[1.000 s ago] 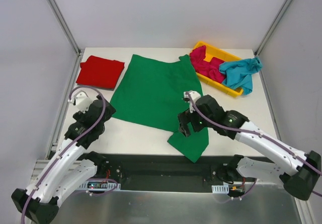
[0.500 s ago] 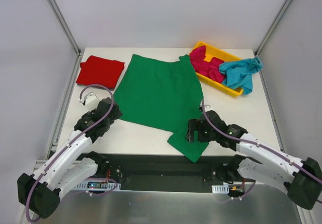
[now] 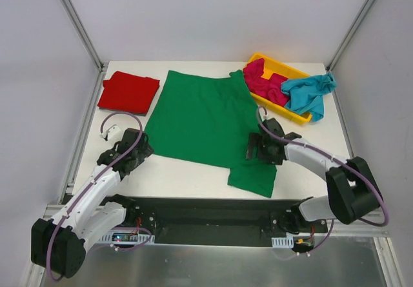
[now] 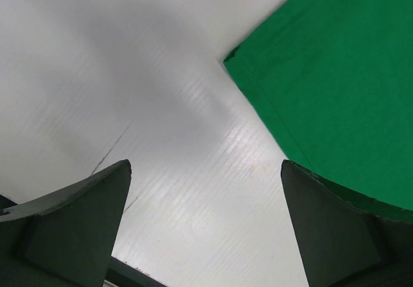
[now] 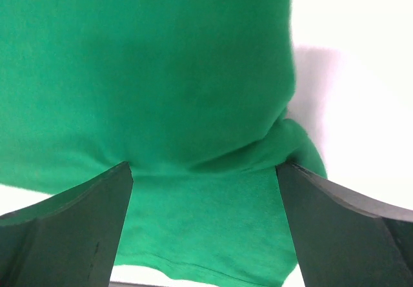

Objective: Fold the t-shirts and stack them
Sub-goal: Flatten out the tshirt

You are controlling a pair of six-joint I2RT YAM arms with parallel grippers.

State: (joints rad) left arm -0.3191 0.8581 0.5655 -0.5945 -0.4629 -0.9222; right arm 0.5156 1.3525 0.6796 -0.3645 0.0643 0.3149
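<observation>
The green t-shirt [image 3: 200,116] lies spread flat mid-table, one sleeve [image 3: 253,177] lying toward the near edge. My left gripper [image 3: 142,146] is open and empty, low over bare table just beside the shirt's near left corner [image 4: 335,87]. My right gripper [image 3: 251,150] is open, low over the green cloth [image 5: 161,74] where the sleeve meets the body; its jaws straddle the cloth without holding it. The red t-shirt [image 3: 128,91] lies folded at the back left. The magenta-pink t-shirt [image 3: 261,84] and the teal t-shirt [image 3: 310,93] lie crumpled in the tray.
The yellow plastic tray [image 3: 282,69] stands at the back right corner. White table [image 3: 187,171] shows between the shirt and the near edge. Metal frame posts rise at the back corners.
My right gripper has swung down and to the right, now low over the sleeve joint; the sleeve has shifted right and lies squarer. My left gripper has dropped toward the shirt's near left corner.
</observation>
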